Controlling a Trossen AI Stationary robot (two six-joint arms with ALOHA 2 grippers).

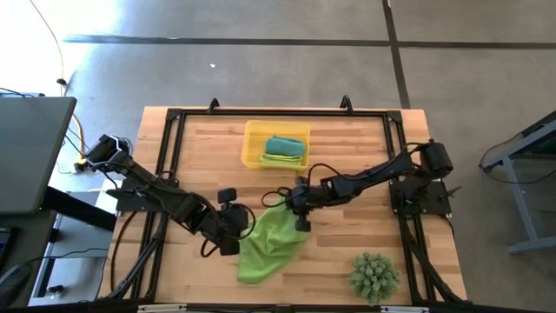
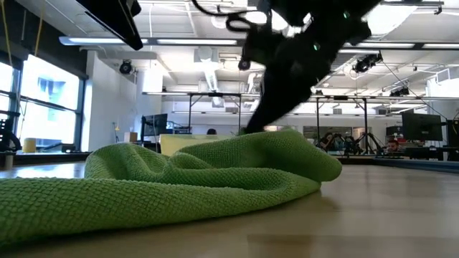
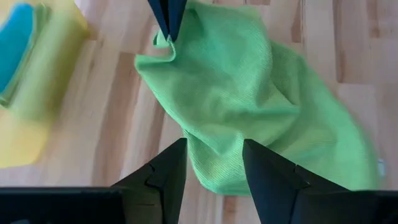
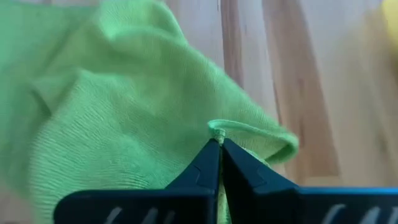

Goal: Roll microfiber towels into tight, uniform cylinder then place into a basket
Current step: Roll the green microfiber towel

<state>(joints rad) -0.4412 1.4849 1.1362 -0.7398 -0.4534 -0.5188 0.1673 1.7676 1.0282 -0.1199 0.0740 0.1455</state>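
Observation:
A lime-green towel (image 1: 271,243) lies crumpled on the wooden table, near the middle front; it also shows in the low view (image 2: 179,179). The yellow tray (image 1: 248,143) at the far middle holds a teal towel (image 1: 282,143) and a lime-green towel (image 1: 280,159). My right gripper (image 1: 302,222) is shut on the crumpled towel's far right part. My left gripper (image 1: 233,233) is open at the towel's left side; its fingers are held well above the towel and do not touch it. My right gripper pinches the towel's hemmed edge (image 4: 217,127) at its far right corner between its two fingertips. It comes from above, slanting in from the table's right. That corner (image 2: 287,136) is raised a little, and the remainder of the towel lies slack on the table.
A spiky green ball-shaped plant (image 1: 374,276) stands at the near right of the table. A black frame (image 1: 174,117) runs around the table's far part and sides. Bare wood shows between the tray and the towel.

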